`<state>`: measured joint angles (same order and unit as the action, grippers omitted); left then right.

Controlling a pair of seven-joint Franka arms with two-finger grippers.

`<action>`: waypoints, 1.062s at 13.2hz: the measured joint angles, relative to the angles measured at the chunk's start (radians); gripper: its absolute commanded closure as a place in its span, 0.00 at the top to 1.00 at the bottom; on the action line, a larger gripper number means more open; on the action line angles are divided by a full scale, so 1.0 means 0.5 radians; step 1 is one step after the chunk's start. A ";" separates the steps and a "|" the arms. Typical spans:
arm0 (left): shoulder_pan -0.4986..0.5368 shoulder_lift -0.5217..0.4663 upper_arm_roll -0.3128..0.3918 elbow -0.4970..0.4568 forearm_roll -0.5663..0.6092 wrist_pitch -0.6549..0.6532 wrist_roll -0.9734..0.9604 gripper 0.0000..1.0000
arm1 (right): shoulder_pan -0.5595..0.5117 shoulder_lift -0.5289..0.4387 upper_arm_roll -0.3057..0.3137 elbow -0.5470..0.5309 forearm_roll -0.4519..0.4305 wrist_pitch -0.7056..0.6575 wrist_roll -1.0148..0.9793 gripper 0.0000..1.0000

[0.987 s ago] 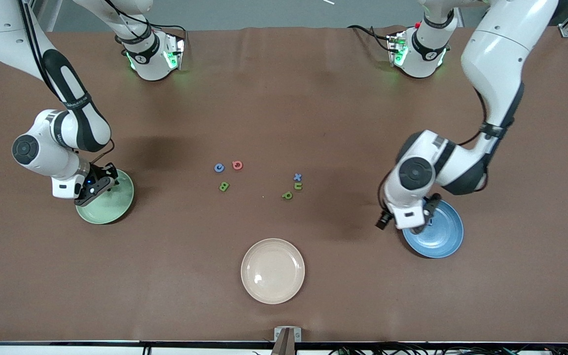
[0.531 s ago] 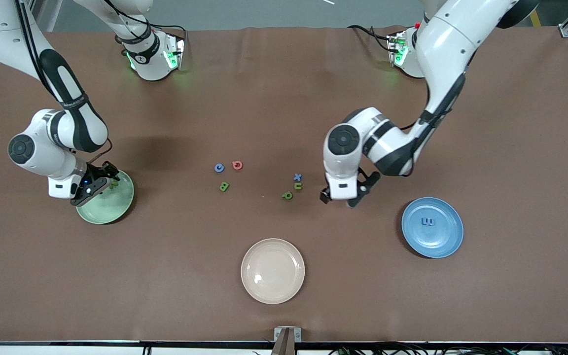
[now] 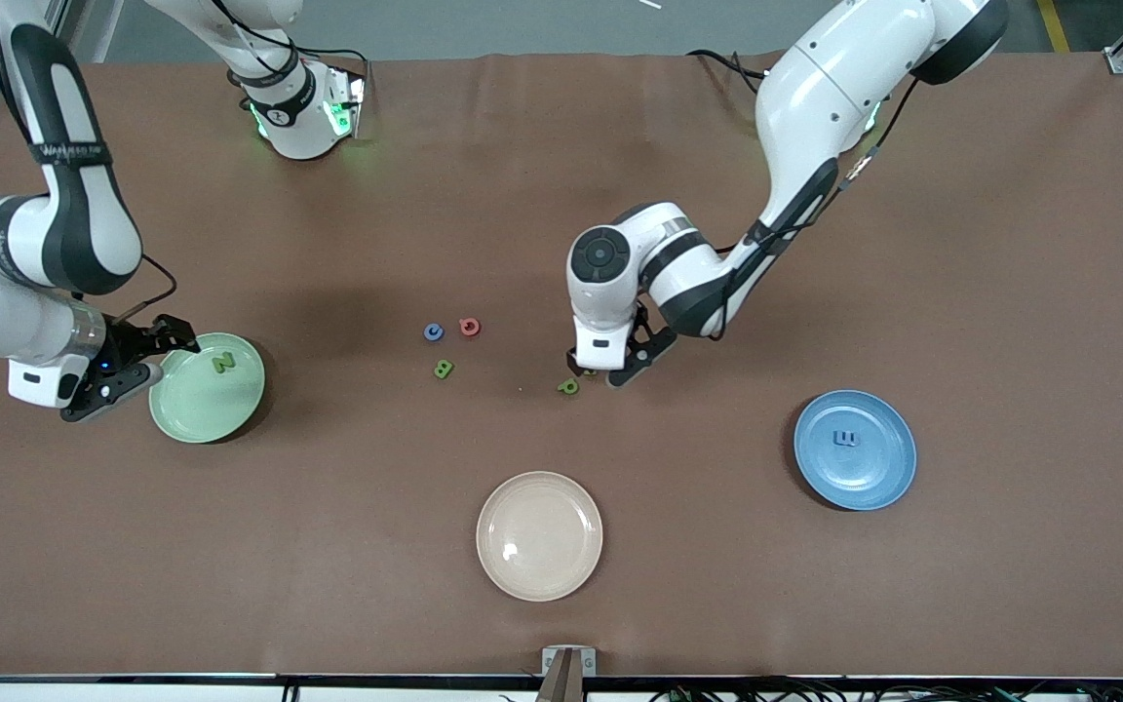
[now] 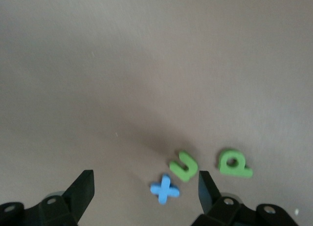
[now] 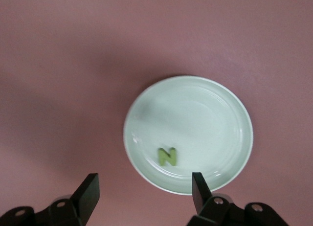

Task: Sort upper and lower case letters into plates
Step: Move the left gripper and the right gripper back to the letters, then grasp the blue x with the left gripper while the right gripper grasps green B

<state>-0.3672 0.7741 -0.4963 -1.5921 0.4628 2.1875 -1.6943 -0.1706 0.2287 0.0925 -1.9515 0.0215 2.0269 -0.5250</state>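
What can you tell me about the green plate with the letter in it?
The pale green plate is round, shallow and looks like shiny plastic, with a raised rim. It sits flat on the brown table at the right arm's end. One small green letter N lies inside it. The right claw is beside the plate, open, not touching it.

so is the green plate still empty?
No. The green plate holds one green N, lying flat inside the rim. The open right gripper is above, holding nothing.

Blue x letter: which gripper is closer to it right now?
Left. The left gripper hangs open right over the blue x, which lies between its fingers in the left wrist view. The right gripper is open beside the green plate, at the right arm's end.
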 measured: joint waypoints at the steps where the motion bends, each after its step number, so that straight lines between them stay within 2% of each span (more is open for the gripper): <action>1: -0.033 0.020 0.001 0.013 0.000 0.000 0.031 0.89 | 0.095 -0.035 0.011 0.006 0.013 -0.022 0.267 0.87; 5: -0.110 0.053 0.009 0.031 0.036 0.000 0.194 0.82 | 0.586 -0.061 0.028 0.004 0.036 -0.011 1.459 0.95; 7: -0.115 0.070 0.009 0.031 0.037 0.000 0.240 0.79 | 0.744 -0.042 0.029 0.002 0.036 0.067 1.915 0.98; 9: -0.116 0.091 0.010 0.031 0.037 0.000 0.296 0.76 | 0.773 0.021 0.026 -0.005 0.036 0.179 2.113 0.99; 14: -0.116 0.131 0.011 0.032 0.129 0.050 0.391 0.71 | 0.782 0.145 0.009 0.006 0.036 0.281 2.145 0.99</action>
<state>-0.4253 0.8395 -0.4910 -1.5760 0.5275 2.2125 -1.4990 0.2205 0.3013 0.0971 -1.9486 0.0393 2.1676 0.5475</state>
